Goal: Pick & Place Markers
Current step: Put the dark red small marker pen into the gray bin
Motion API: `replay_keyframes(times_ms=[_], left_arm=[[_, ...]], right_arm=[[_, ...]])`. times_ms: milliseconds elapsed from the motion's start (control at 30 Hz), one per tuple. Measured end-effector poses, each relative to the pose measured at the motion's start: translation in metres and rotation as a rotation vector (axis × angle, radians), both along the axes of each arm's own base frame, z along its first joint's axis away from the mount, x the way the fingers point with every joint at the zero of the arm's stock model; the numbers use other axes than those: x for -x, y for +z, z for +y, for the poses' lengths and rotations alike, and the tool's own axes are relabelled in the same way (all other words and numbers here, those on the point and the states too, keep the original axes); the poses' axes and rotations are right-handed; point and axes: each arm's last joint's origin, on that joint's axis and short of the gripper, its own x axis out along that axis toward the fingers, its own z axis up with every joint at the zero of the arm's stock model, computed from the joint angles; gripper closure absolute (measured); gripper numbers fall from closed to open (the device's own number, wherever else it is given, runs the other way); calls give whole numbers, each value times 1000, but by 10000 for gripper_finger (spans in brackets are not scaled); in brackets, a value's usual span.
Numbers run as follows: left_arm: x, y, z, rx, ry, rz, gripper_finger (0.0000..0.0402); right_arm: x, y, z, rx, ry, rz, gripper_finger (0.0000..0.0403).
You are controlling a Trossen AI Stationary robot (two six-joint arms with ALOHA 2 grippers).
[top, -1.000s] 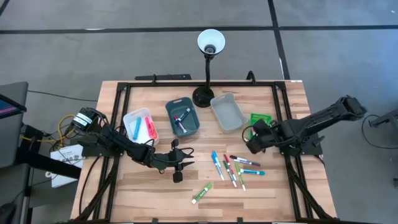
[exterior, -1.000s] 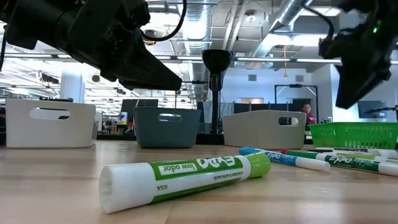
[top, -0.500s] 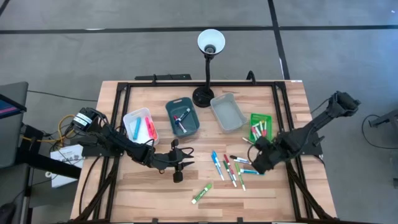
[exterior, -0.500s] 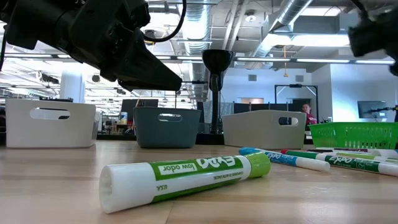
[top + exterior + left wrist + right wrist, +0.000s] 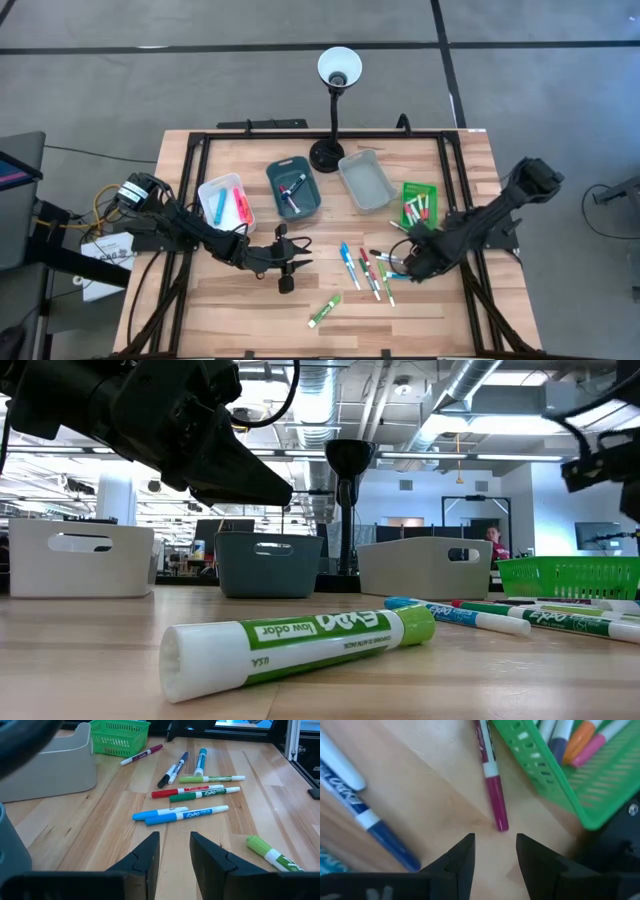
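Several thin markers (image 5: 368,268) lie loose on the wood table, with a thick green one (image 5: 324,311) nearer the front edge. My right gripper (image 5: 408,266) points down, open, just above the right end of that cluster. In its wrist view the fingers (image 5: 495,851) stand short of a magenta marker's tip (image 5: 500,822), beside a blue marker (image 5: 375,827). My left gripper (image 5: 285,262) waits open, low over the table left of the cluster, its fingers (image 5: 175,855) facing the markers (image 5: 190,795). Neither gripper holds anything.
Along the far side stand a white bin (image 5: 225,203) with markers, a dark teal bin (image 5: 293,189) with markers, a grey bin (image 5: 365,180) and a green basket (image 5: 419,205) with several markers. A black desk lamp (image 5: 330,150) stands behind the bins.
My right gripper has come away from over the green basket toward the near edge. It has sunk toward the right end of the marker cluster and tipped to point more steeply down. The basket's markers now show.
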Motion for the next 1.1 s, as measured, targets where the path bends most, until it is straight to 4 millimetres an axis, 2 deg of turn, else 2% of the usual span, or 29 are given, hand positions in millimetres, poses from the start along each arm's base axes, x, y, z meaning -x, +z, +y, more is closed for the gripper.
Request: replay_keyframes(times_ms=[267,467,733,900,1100], left_arm=[[0,0,0,0,0,0,298],[0,0,0,0,0,0,298],[0,0,0,0,-1,0,298],[0,0,-1,9,-23,5,298],[0,0,-1,9,-23,5,298]], right_arm=[[-16,-16,-15,16,32,105,269],[-27,-19,-29,-82,80,136,269],[-29,-28,-48,-200,106,162,269],[-30,-29,-54,-213,105,164,270],[-32,-30,-57,-239,140,162,312]])
